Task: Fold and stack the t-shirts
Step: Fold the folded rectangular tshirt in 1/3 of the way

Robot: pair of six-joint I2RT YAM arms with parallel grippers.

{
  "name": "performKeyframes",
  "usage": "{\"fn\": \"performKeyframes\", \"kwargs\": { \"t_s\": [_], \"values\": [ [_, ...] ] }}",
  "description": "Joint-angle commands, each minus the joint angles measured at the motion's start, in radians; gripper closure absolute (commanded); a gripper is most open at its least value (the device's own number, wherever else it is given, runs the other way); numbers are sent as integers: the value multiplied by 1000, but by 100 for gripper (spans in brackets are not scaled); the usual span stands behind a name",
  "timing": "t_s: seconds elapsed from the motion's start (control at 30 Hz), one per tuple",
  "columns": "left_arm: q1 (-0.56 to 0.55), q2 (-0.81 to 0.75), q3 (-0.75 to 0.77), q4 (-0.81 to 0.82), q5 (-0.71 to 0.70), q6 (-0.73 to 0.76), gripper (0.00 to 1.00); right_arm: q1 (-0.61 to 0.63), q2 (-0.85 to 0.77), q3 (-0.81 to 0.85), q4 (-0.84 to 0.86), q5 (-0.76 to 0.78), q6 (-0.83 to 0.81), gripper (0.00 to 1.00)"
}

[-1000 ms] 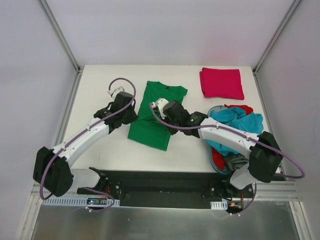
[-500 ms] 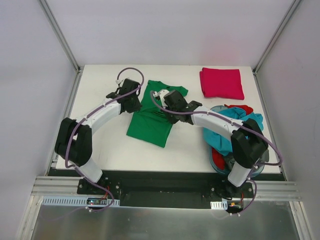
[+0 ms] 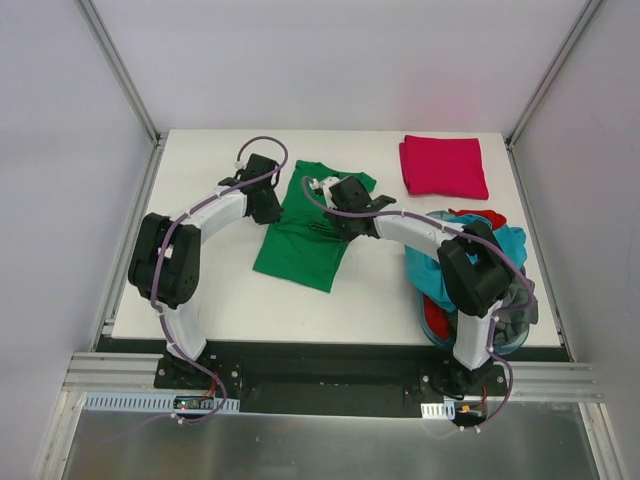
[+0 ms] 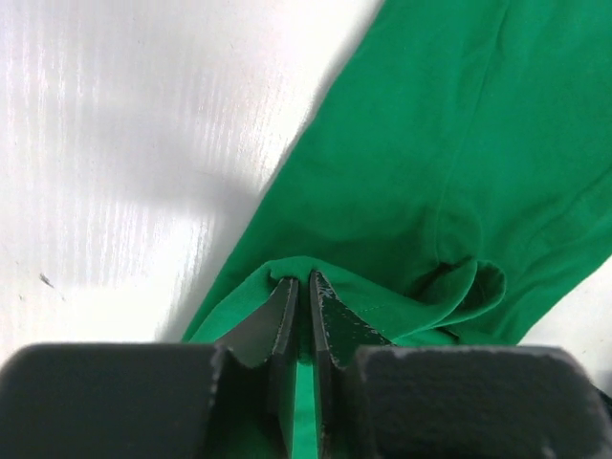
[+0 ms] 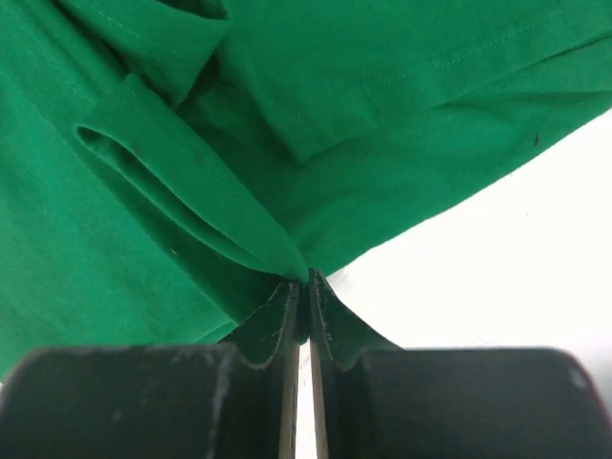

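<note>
- We see the bright green t-shirt lying spread on the white counter. It sits between the left and right edges, closer to the far edge, with its collar end towards that edge and its hem angled towards the near edge.
- Our left gripper has its jaws pressed together on a raised pinch of green cloth at the shirt's left side. A thin strip of green shows between the two dark fingers.
- Our right gripper is likewise clamped on the green t-shirt, at its right side, where a folded ridge of cloth runs straight into the closed jaws. Bare counter shows just beside it.
- From above, both arms reach in over the shirt's far half, one on each side, and cloth is bunched into creases between them.
- The crimson-pink t-shirt lies folded flat near the far right corner, well apart from the green one.
- The round blue tub stands by the right edge towards the near right corner. It holds a heap with the teal t-shirt on top, the red t-shirt peeking out at the far side and the dark grey t-shirt at the near side.
</note>
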Motion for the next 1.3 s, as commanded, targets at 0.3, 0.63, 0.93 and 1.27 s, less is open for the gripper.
{"fn": "performKeyframes", "kwargs": {
  "t_s": [0.3, 0.63, 0.93, 1.27],
  "values": [
    [58, -34, 51, 4, 59, 43, 26, -44, 78, 203, -39, 186, 12, 48],
    [71, -447, -288, 4, -69, -12, 1, 5, -155, -5, -26, -161, 84, 4],
    [129, -714, -515, -20, -149, -67, 1, 132, -34, 47, 22, -300, 124, 4],
    [157, -757, -545, -26, -148, -60, 1, 8, 227, 356, -32, -219, 153, 4]
  ]
}}
